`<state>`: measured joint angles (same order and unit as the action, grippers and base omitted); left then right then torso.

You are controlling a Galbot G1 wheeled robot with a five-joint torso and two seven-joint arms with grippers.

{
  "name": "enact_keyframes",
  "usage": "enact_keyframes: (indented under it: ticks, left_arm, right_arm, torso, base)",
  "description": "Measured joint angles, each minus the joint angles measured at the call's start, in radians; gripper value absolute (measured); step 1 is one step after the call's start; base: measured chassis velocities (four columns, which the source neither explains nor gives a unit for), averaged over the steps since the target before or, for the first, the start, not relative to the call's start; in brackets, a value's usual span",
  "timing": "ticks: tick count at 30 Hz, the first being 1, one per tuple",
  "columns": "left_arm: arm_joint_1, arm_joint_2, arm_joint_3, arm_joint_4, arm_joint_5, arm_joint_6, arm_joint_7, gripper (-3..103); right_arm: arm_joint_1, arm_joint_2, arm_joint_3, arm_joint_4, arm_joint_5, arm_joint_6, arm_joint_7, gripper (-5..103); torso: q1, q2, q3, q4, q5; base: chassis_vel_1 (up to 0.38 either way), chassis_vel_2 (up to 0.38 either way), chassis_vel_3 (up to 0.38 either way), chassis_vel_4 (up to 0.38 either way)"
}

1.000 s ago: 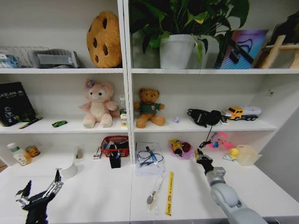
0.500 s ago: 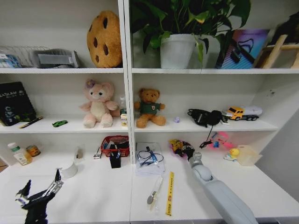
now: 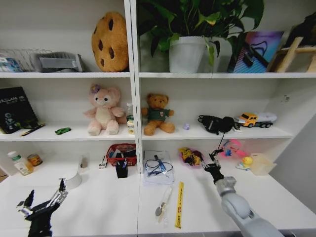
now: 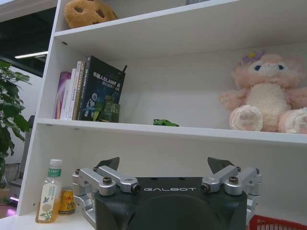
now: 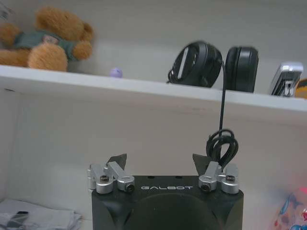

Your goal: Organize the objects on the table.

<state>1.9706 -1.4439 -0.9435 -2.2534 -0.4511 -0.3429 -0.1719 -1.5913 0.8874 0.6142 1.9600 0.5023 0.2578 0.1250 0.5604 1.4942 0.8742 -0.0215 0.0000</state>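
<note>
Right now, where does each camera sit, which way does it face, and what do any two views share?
Head view: high, looking forward and down at the white desk top and shelves; left end effector low left, right end effector reaching in.
Left wrist view: behind its open end effector, facing the green toy car.
Right wrist view: behind its open end effector, facing the headphones.
Shared: the head and right wrist views both show the headphones.

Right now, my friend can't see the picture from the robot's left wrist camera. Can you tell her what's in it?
The open left gripper points at white shelves. On the shelf above it sit a tiny green toy car, a pink plush bunny and some books; a drink bottle stands lower down.
</note>
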Motion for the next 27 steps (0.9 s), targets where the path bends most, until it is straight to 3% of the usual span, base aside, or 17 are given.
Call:
enact_keyframes:
  ticks: [2,3,5,7,14,27]
  left_arm:
    - [0.000,0.007,-0.001,0.000,-0.005,-0.006,0.000,100]
    - [0.000,0.007,-0.001,0.000,-0.005,-0.006,0.000,100]
    - [0.000,0.016,-0.004,-0.002,-0.010,-0.010,-0.003,100]
    - [0.005,0.023,-0.007,-0.006,-0.017,-0.013,-0.003,100]
    - [0.029,0.045,-0.011,-0.013,-0.013,-0.033,0.039,100]
    - [0.007,0.083,-0.021,0.007,-0.007,-0.022,0.010,100]
  right_arm:
    - [-0.112,0.016,0.090,0.061,-0.010,0.079,-0.053,86]
    - [-0.112,0.016,0.090,0.061,-0.010,0.079,-0.053,86]
    - [-0.201,0.039,0.174,0.094,-0.011,0.152,-0.092,96]
    - [-0.251,0.063,0.229,0.106,-0.014,0.201,-0.100,100]
    - [-0.325,0.130,0.325,0.117,-0.041,0.276,-0.063,100]
    - [-0.377,0.213,0.372,0.161,-0.039,0.311,-0.030,100]
  torso:
    - [0.000,0.000,0.000,0.0001,-0.0003]
    - [0.000,0.000,0.000,0.0001,-0.0003]
    - [0.000,0.000,0.000,0.0001,-0.0002]
    - [0.000,0.000,0.000,-0.0001,-0.0002]
    - [0.000,0.000,0.000,0.0003,0.0000]
    - [0.000,0.000,0.000,0.0001,-0.0001]
  base:
    - [0.000,0.000,0.000,0.000]
    - [0.000,0.000,0.000,0.000]
    - [0.000,0.000,0.000,0.000]
    - [0.000,0.000,0.000,0.000]
    - [0.000,0.000,0.000,0.000]
    - [0.000,0.000,0.000,0.000]
